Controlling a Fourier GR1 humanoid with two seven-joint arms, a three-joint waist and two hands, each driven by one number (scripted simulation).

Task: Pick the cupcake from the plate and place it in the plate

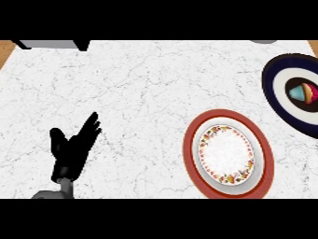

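Only one robot hand (72,147) is seen: the left, at the lower left of the head view, with its grey forearm entering from the bottom edge. Its fingers are held straight and spread, pointing up and slightly to the right, and nothing is held in them. It appears to be resting over the white marbled table (134,84). The right robot hand is not shown at all.

From that hand, the red-rimmed plate (192,154) is met first, to the right at about the same height in the view; its patterned white centre carries nothing. Further off, up and to the right near the view's right edge, the dark blue plate (275,81) is found, partly cut by the frame. The cupcake (303,92) lies at its centre, apparently tipped on its side with its long axis running across the view.

The cupcake is thus placed well apart from the visible hand, on the far right. It is judged that the unseen right arm would be the nearer one for the pick, and that the carry would run down and to the left to the red-rimmed plate.
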